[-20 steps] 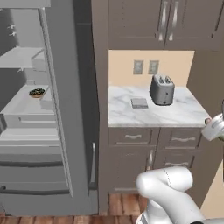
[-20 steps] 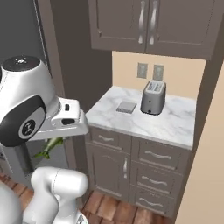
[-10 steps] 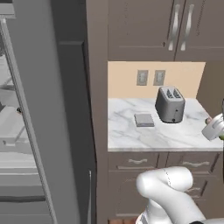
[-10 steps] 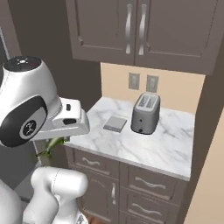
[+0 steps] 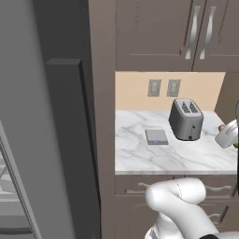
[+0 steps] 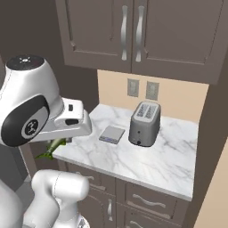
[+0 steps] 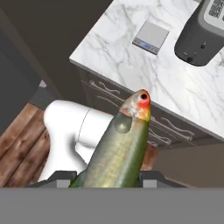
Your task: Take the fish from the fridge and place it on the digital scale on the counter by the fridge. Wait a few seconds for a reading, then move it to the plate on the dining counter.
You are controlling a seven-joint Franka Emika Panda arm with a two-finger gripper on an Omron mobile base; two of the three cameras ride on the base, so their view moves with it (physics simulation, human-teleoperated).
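Olive-green fish [image 7: 120, 153] is held between the fingers [image 7: 61, 178], off the marble bench [image 7: 175, 74]; carrying is in hand, and lowering onto the digital scale [image 7: 151, 37] is called for next.

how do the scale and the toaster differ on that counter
The scale is a thin flat square slab; the toaster is a tall rounded box with two slots on top. The scale is paler grey, the toaster darker and silvery. In the left base view the scale lies left of the toaster, nearer the fridge side. Both rest on the marble counter, apart from each other.
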